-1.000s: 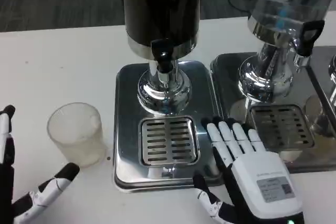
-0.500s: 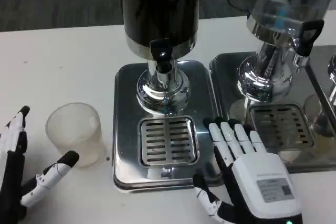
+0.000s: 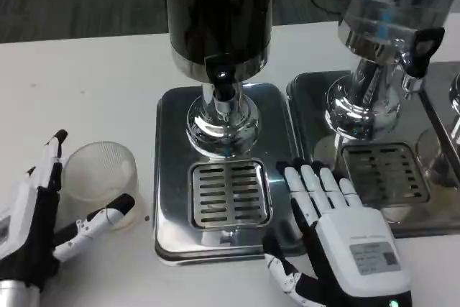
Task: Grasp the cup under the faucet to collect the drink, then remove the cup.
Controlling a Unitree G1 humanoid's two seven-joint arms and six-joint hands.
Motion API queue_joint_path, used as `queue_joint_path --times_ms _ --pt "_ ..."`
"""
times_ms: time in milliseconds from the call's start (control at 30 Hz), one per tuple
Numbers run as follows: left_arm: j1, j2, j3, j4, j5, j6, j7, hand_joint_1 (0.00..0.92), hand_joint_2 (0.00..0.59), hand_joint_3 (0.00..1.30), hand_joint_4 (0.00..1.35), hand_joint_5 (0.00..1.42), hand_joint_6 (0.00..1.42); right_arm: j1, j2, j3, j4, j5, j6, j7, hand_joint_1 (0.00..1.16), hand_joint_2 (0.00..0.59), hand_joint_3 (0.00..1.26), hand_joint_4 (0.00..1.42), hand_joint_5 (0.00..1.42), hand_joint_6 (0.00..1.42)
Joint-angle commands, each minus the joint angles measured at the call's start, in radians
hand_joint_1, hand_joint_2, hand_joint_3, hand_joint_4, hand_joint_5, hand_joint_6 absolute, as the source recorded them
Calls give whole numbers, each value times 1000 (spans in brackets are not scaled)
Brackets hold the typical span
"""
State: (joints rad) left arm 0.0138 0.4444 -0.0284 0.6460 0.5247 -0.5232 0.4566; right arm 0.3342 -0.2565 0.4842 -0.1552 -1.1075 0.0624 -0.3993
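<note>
One cup (image 3: 99,180), two dispensers (image 3: 219,34) (image 3: 388,26), two hands (image 3: 32,228) (image 3: 345,239).

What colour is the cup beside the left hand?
The cup is translucent, frosted whitish plastic, standing on the white table; the head view shows it.

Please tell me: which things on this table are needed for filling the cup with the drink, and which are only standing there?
Needed for the job:
- clear plastic cup, on the table left of the tray
- dark drink dispenser
- its faucet
- drip tray grille
- left hand, open beside the cup
- right hand, open

Only standing there:
- second dispenser, on the right
- its drip tray
</note>
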Motion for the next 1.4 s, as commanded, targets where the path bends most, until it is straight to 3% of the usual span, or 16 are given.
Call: queue_joint_path --times_ms 33,233,500,767,867,1000,1167,1400 --pt "-38 14 -19 43 -6 -17 -5 153 3 0 0 168 163 -7 1 -3 11 8 4 -6 342 436 33 0 0 42" --pt "-77 21 -38 105 -23 -76 -13 169 10 0 4 252 226 -3 5 -2 10 5 6 -9 343 436 34 0 0 45" --pt "-104 22 -47 132 -8 -96 13 224 27 0 116 379 326 -4 8 -2 12 7 3 -14 335 427 40 0 0 60" --pt "-107 26 -54 139 20 -112 94 415 89 273 505 679 546 -6 9 -5 16 12 2 -12 331 427 45 0 0 97" --pt "-107 26 -58 143 23 -117 116 417 96 335 581 747 602 -9 10 -5 18 13 1 -13 331 427 45 0 0 102" --pt "-106 26 -62 147 33 -125 151 408 100 343 585 754 615 -12 7 -4 19 14 0 -10 330 427 45 0 0 105" --pt "-109 25 -65 160 36 -140 182 415 98 356 631 818 750 -13 3 -10 18 19 -2 -10 330 427 45 0 0 108" --pt "-110 25 -72 168 42 -160 215 388 81 364 645 847 774 -22 -9 -15 16 31 -5 -2 330 427 45 0 0 119"
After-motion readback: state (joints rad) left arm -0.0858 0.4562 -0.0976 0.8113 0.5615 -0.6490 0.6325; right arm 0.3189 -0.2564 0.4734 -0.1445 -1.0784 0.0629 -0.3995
